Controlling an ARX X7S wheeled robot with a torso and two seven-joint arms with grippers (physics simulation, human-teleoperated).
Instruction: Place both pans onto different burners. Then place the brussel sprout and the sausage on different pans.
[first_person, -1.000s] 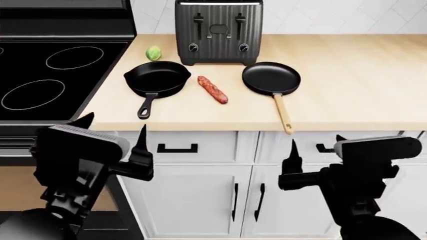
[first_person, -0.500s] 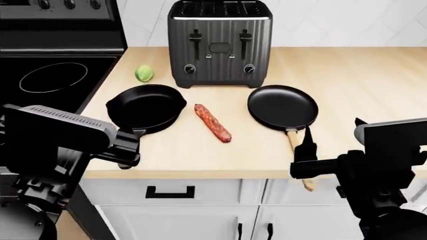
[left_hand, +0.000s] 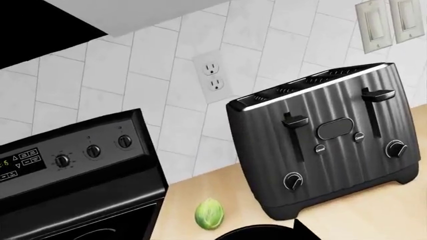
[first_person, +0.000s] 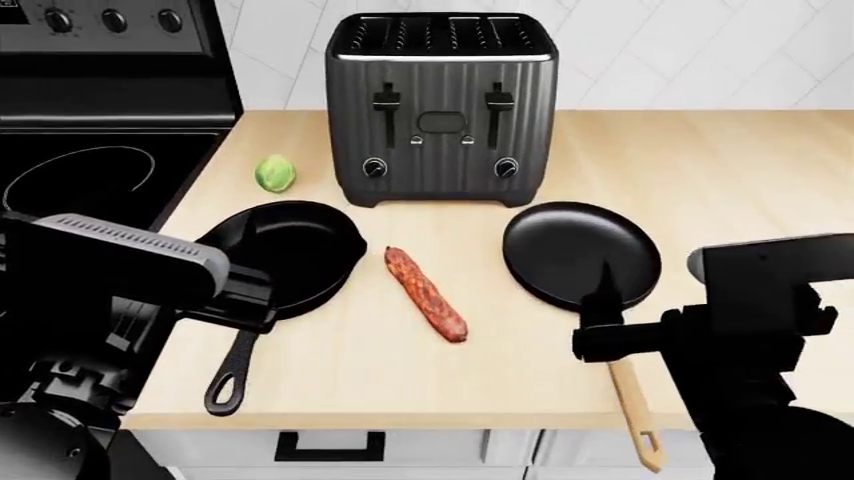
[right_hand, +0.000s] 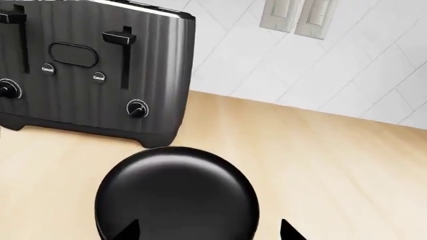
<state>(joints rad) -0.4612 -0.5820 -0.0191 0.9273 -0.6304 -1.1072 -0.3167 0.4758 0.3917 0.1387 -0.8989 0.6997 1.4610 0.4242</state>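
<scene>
HEAD VIEW
Counter (first_person: 747, 170): light wood top, carries all items below.
Toaster (first_person: 441, 105): dark ribbed 4-slot unit, at back of counter, centre.
Stove (first_person: 80, 170): black glass top w/ ring burner marks, to the left of counter; no pan on it.
Sprout (first_person: 275, 173): brussel sprout, small green ball, on counter betw. stove edge & toaster, behind the cast-iron pan.
Cast-iron pan (first_person: 300, 245): deep, all black, on counter left of centre; looped handle runs toward me, partly hidden by my left arm.
Sausage (first_person: 424, 293): reddish-brown, lies diagonal on counter betw. the two pans, touching neither.
Wood-handle pan (first_person: 581, 253): shallow, black, on counter right of centre; pale handle points toward me, past my right claw.
My left claw (first_person: 254, 300): over near rim of cast-iron pan; fingers mostly hidden, can't tell if spread or closed.
My right claw (first_person: 607, 320): one finger tip seen over near rim of wood-handle pan; nothing seen in it.

L WRIST VIEW
Sprout (left_hand: 209, 214): on counter beside toaster (left_hand: 327, 150), apart from it.
Stove panel (left_hand: 73, 160): knobs & display.
Wall outlet (left_hand: 212, 76): on white tile.
Claw: only one tip at frame edge; state can't tell.

R WRIST VIEW
Wood-handle pan (right_hand: 177, 195): directly ahead, betw. my two finger tips (right_hand: 290, 231).
Claw: spread wide, gripping nothing.
Toaster (right_hand: 87, 65): behind pan.
Wall switches (right_hand: 297, 15): on tile.
</scene>
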